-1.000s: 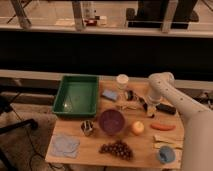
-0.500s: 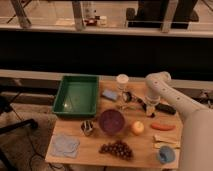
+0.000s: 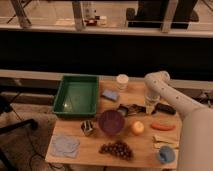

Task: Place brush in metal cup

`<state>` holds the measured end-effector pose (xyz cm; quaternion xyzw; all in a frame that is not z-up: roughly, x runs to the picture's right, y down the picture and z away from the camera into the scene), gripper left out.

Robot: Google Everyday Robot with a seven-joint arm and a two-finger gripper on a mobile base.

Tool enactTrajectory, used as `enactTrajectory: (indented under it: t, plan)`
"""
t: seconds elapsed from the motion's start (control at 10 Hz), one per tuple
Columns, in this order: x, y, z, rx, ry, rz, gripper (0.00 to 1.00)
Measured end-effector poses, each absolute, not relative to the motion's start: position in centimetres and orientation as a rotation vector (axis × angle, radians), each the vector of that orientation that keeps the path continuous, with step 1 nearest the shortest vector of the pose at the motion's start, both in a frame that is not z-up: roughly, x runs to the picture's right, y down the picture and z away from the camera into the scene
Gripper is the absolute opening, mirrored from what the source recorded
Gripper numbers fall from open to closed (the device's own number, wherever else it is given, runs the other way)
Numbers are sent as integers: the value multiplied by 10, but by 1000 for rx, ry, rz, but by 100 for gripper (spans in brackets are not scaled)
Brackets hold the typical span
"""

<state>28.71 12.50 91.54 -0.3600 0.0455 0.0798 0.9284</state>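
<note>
Table [image 3: 90, 154], rear, left to right: tray [image 3: 77, 97], sponge [image 3: 110, 94] with tall cup [image 3: 122, 81] behind it, then the gripper [image 3: 149, 107] over the tabletop right of centre, the brush [image 3: 131, 108] just left of it, a block [image 3: 164, 108] just right. Middle row: metal cup [image 3: 88, 128], bowl [image 3: 111, 122], round fruit [image 3: 137, 128], carrot [image 3: 163, 126]. Front: cloth [image 3: 65, 145] left, grapes [image 3: 116, 148] before the bowl, small cup [image 3: 165, 155] at the right corner.

Shiny metal cup [image 3: 88, 128], matt wooden table [image 3: 145, 146] (pincer [image 3: 146, 106] right-centre)

Smooth white rounded arm [image 3: 176, 100], greyish tool [image 3: 149, 106] low over the table [image 3: 90, 148]
</note>
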Motion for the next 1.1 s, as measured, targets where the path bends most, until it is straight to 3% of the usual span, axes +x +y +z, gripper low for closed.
enactTrajectory:
  t: [0.6,1.1]
  plan:
    - [286,120,907,-715,66,199,2]
    - [295,96,879,-556,32,319,2]
